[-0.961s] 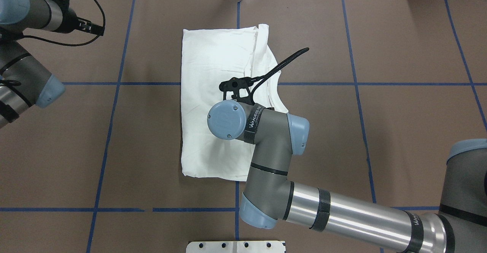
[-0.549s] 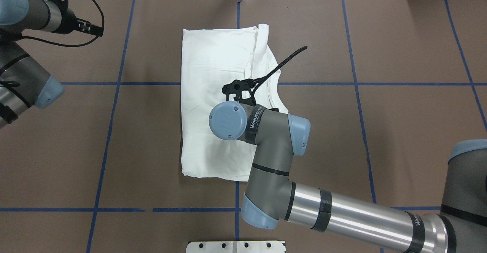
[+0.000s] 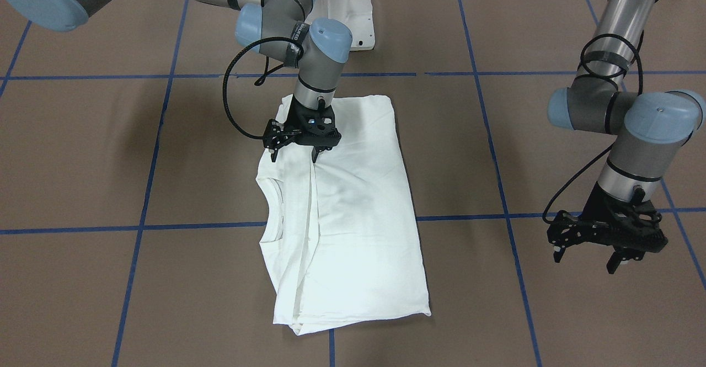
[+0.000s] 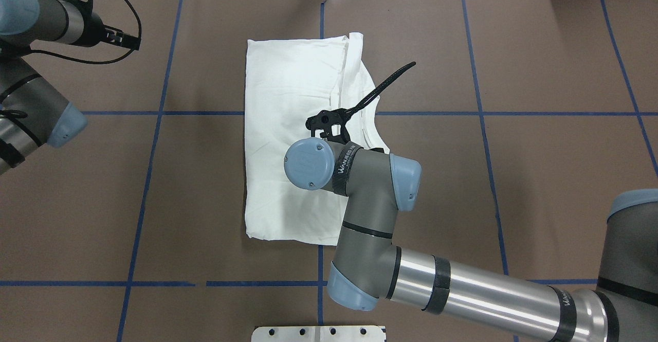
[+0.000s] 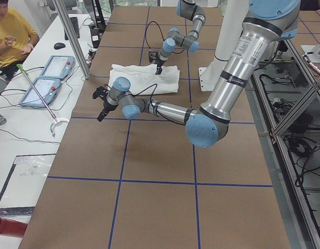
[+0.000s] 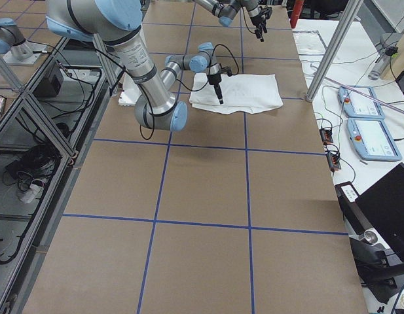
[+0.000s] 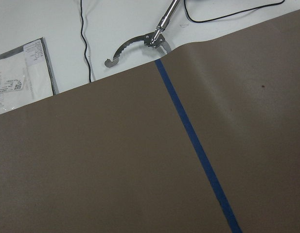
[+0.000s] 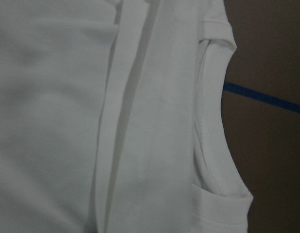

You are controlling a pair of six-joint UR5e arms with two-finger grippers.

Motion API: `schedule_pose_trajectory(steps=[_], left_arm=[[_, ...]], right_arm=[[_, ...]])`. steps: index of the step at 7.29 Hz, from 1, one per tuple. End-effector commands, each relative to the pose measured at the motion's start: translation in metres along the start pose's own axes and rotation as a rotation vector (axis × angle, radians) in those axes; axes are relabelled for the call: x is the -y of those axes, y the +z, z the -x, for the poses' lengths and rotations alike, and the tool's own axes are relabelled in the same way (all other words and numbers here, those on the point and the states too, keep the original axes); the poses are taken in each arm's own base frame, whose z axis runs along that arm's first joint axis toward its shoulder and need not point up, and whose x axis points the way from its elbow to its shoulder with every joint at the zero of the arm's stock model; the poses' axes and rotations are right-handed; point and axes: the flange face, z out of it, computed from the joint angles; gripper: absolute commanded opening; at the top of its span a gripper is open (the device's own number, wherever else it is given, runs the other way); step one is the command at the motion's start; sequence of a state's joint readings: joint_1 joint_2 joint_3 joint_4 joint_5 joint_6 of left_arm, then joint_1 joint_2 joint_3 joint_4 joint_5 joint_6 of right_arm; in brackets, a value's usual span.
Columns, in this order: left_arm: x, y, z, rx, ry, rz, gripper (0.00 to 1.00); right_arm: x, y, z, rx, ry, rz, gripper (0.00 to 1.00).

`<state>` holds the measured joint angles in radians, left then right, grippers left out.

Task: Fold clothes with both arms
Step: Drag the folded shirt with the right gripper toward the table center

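Observation:
The white T-shirt (image 4: 293, 126) lies folded into a tall rectangle in the middle of the brown table, its round neckline (image 4: 371, 121) at its right edge; it also shows in the front view (image 3: 358, 218). No printed text shows on the shirt. My right gripper (image 3: 295, 156) hangs open, fingers down, over the shirt's near half just beside the neckline, with nothing between the fingers. I cannot tell whether the tips touch the cloth. The right wrist view shows shirt folds, the neckline (image 8: 213, 121) and some table with blue tape. My left gripper (image 3: 586, 261) is open and empty above bare table, far to the shirt's left.
Blue tape lines (image 4: 159, 113) grid the table. The white pedestal base (image 3: 353, 3) stands at the table's near edge. A metal tool (image 7: 135, 43) and cables lie beyond the table's far edge. Two control pendants (image 5: 45, 78) and a seated person (image 5: 9, 31) are on that side.
My right wrist and gripper have shifted slightly to the right and toward the robot over the shirt. The shirt lies the same. The left arm has barely moved.

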<state>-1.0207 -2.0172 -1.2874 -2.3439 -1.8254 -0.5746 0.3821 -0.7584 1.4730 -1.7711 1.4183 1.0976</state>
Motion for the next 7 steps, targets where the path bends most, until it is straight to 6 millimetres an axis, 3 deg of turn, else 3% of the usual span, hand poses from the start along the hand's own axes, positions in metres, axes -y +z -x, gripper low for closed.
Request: schedule_pose_trajectory(steps=[1, 2, 3, 5, 6, 7], left_arm=[[0.000, 0.000, -0.002, -0.002, -0.016, 0.000, 1.00], [0.001, -0.003, -0.005, -0.009, -0.038, -0.009, 1.00], [0.001, -0.003, -0.005, -0.010, -0.038, -0.010, 1.00], [-0.001, -0.004, -0.004, -0.012, -0.038, -0.009, 1.00], [-0.001, -0.010, -0.007, -0.028, -0.036, -0.012, 1.00], [0.000, -0.019, -0.018, -0.089, -0.056, 0.010, 1.00]], right_arm=[[-0.026, -0.007, -0.055, -0.040, -0.069, 0.022, 1.00], [-0.039, -0.009, -0.086, -0.072, -0.094, 0.039, 1.00], [-0.052, 0.006, -0.110, -0.100, -0.100, 0.054, 1.00], [-0.046, 0.013, -0.133, -0.116, -0.132, 0.050, 1.00], [-0.040, 0.008, -0.137, -0.103, -0.114, 0.041, 1.00], [-0.034, -0.022, -0.137, -0.019, -0.078, -0.003, 1.00]])
